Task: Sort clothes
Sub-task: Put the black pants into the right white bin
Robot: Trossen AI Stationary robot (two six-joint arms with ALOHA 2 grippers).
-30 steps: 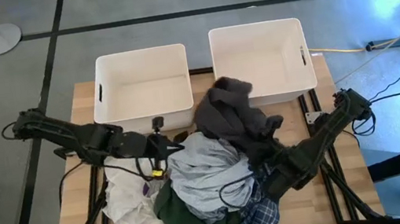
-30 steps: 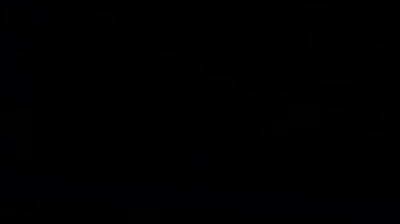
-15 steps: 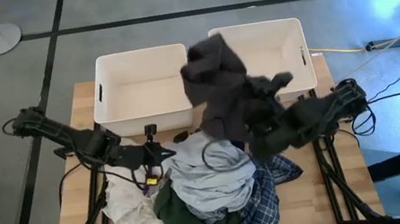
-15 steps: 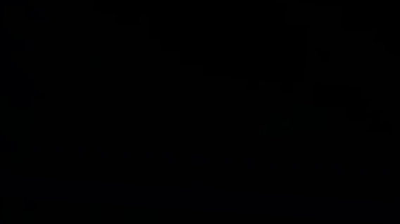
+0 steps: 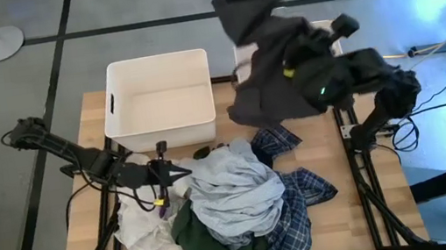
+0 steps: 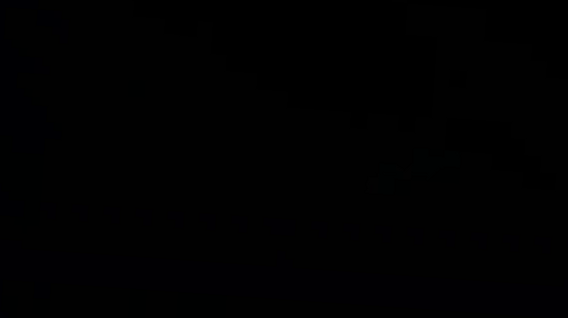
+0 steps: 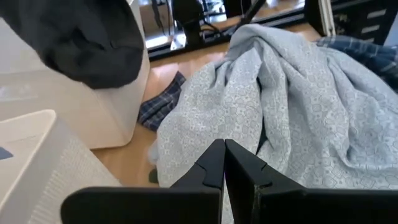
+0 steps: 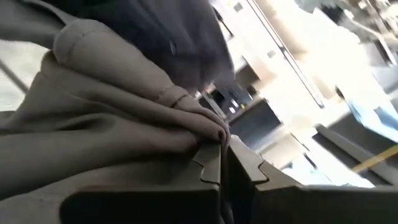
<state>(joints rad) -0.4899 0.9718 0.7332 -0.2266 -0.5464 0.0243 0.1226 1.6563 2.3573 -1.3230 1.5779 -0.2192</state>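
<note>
Clothes (image 5: pixel 234 199) are lying heaped on the table (image 5: pixel 343 213) just in front of the left bin (image 5: pixel 161 99); the right jaws (image 8: pixel 221 151) are pinching a dark grey garment (image 5: pixel 262 57), hanging above the neighbouring bin, probably to drop it there. The left jaws (image 7: pixel 222 163), shut empty, are hovering over the pale shirt (image 7: pixel 298 112).

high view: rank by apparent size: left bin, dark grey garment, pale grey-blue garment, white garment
1. left bin
2. dark grey garment, close to it, lifted toward the camera by the right gripper, so it looks inflated
3. pale grey-blue garment
4. white garment, partly buried
</note>
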